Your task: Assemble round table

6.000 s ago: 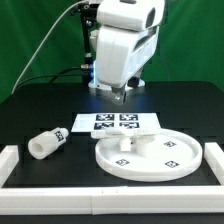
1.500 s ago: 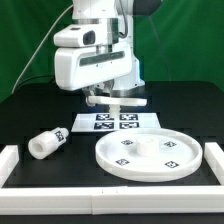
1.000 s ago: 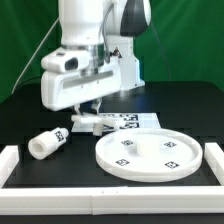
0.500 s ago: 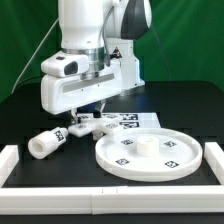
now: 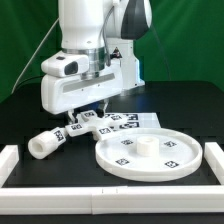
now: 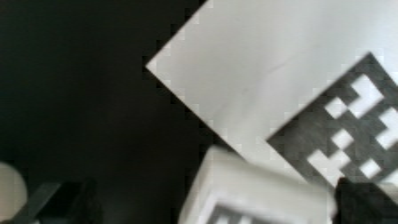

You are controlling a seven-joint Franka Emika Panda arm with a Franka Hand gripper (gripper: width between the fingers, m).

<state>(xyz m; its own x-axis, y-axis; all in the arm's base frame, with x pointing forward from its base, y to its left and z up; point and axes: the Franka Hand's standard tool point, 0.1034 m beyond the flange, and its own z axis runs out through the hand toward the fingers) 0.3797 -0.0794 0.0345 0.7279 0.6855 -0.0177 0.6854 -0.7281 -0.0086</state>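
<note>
From my end the arm [image 5: 88,40] is all glossy white shells, fat and rounded, with thin darker seams where the segments meet. One joint up top has a dark grey round cap [image 5: 138,18]. A thin light grey cable [image 5: 46,48] hangs off its side. Lower down there's a boxy white housing [image 5: 72,88], and the gripper [image 5: 88,113] under it has darker fingers, which are just blurry smudges on my wrist view.
</note>
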